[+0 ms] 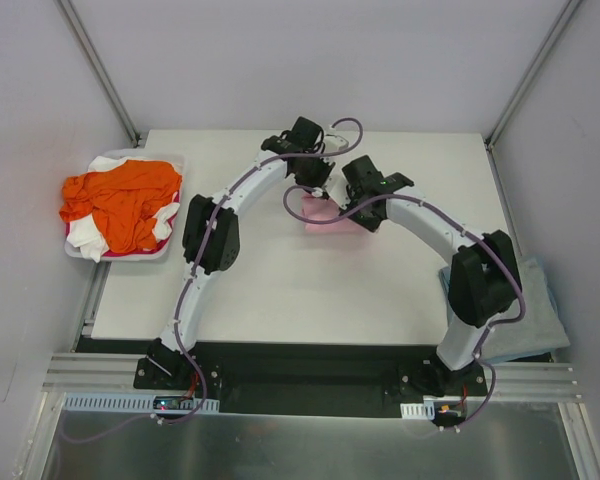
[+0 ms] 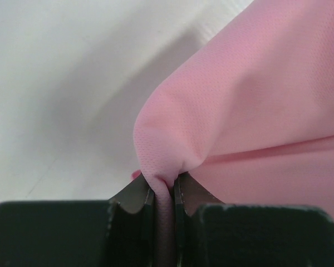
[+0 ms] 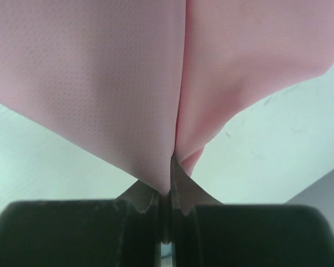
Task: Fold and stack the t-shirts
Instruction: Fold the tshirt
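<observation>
The light pink t-shirt (image 1: 330, 214) is held up by both grippers above the middle back of the table, mostly hidden under both wrists. My left gripper (image 1: 318, 188) is shut on a fold of the pink t-shirt (image 2: 250, 100), with cloth pinched between its jaws. My right gripper (image 1: 358, 200) is shut on another fold of the pink t-shirt (image 3: 100, 83), which hangs taut from it above the table. The orange t-shirt (image 1: 120, 200) lies crumpled over a white t-shirt (image 1: 90, 240) at the left. The grey-blue t-shirt (image 1: 525, 310) lies folded at the right edge.
A white tray (image 1: 175, 160) at the table's left edge holds the orange and white shirts. The right arm's elbow (image 1: 480, 280) hangs over the grey-blue shirt. The white table (image 1: 280, 290) ends near the arm bases.
</observation>
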Robot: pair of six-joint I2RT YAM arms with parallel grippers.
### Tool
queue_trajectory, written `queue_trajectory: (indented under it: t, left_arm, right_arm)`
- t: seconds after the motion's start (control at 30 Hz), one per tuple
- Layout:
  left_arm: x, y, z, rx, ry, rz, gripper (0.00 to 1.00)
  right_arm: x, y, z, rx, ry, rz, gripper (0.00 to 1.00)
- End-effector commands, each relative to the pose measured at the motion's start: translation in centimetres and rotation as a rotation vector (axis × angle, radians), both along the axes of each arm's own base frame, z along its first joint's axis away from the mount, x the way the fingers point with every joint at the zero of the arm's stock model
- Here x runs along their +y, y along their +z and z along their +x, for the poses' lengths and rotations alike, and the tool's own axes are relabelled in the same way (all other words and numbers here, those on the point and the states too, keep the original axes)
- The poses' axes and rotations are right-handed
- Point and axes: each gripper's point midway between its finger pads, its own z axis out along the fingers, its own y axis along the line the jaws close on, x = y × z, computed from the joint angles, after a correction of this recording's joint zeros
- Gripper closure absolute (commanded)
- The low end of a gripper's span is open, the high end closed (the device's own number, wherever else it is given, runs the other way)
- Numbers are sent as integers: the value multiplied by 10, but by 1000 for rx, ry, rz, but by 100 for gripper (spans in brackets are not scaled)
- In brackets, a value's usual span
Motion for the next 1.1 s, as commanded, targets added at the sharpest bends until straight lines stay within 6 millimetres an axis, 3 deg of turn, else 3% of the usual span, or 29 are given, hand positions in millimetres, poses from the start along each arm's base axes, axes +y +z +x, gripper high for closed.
queue_trajectory:
  t: [0.0, 0.17, 0.3, 0.53, 0.73, 0.83, 0.9, 0.97, 1.0, 1.07]
  left_arm:
    - [85, -9, 55, -69, 173, 143, 100]
    - [117, -10, 71, -62, 253, 136, 100]
    - [133, -7, 79, -71, 287, 138, 100]
    - [150, -15, 85, -67, 310, 162, 100]
    - [154, -20, 84, -54, 313, 165, 100]
    - [155, -21, 85, -56, 317, 170, 99]
    - [156, -21, 85, -58, 318, 170, 92]
    - [156, -20, 86, -58, 322, 169, 70]
    - [156, -20, 86, -59, 321, 170, 62]
    - [156, -20, 87, -63, 326, 169, 55]
  right_arm:
    - [-13, -14, -20, 145, 11, -112, 99]
    - [18, -21, -4, 128, 45, -41, 99]
    - [35, -34, -7, 179, 76, -41, 99]
    - [46, -62, 6, 208, 84, -55, 99]
    - [52, -71, 14, 208, 90, -52, 99]
    - [55, -70, 15, 205, 95, -40, 91]
    - [56, -70, 16, 199, 94, -38, 87]
    - [57, -68, 15, 197, 92, -29, 81]
    - [57, -69, 16, 199, 91, -28, 70]
    - [58, -65, 17, 184, 88, -20, 70]
